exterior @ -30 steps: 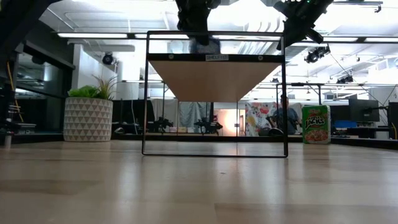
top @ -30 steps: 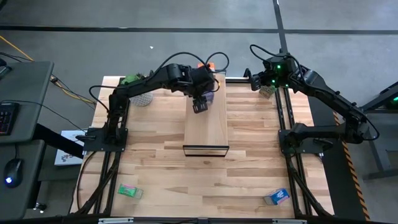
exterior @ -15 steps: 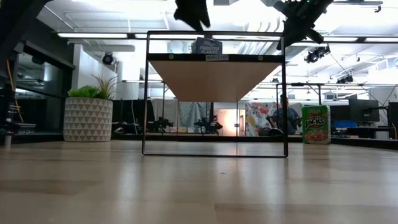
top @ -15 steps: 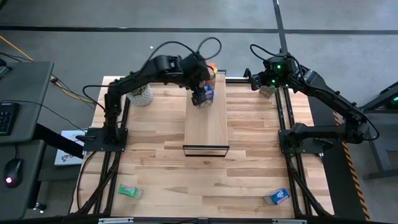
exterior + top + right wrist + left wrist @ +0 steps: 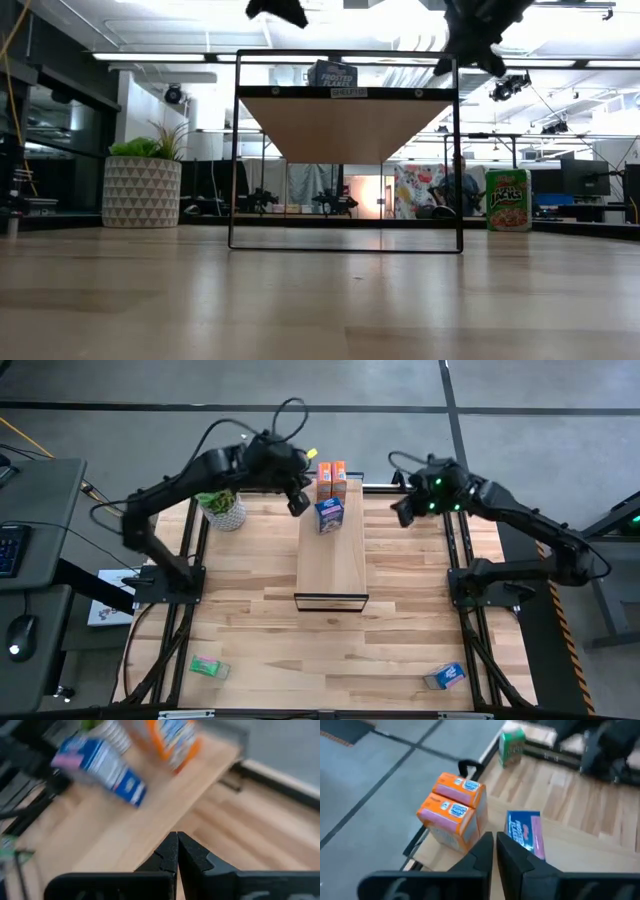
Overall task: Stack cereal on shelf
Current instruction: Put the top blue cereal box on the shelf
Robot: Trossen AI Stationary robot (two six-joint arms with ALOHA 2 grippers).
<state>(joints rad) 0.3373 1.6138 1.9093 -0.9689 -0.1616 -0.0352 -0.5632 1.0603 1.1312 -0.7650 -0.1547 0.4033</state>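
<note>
The wooden tabletop (image 5: 260, 610) carries the shelf (image 5: 331, 565), a long light-wood plank on a thin black frame running down its middle. At the shelf's far end two orange cereal boxes (image 5: 331, 477) stand side by side, and just in front of them now stands a blue cereal box (image 5: 330, 513), apart from any gripper. A second ago the left gripper (image 5: 297, 505) was over that spot with the blue box under it; it has since let go, pulled off to the left of the shelf near the potted plant (image 5: 224, 507), and its fingers have clenched shut on nothing, as the left wrist view confirms. The right gripper (image 5: 401, 511) has swung in from the far right corner toward the shelf, fingers closed and empty. Three boxes appear placed, so the task looks about half done. Still on the table are a green cereal box (image 5: 208, 666) at the near left, another blue cereal box (image 5: 444, 676) at the near right, and a second green cereal box (image 5: 511, 748) at the far right corner.
</note>
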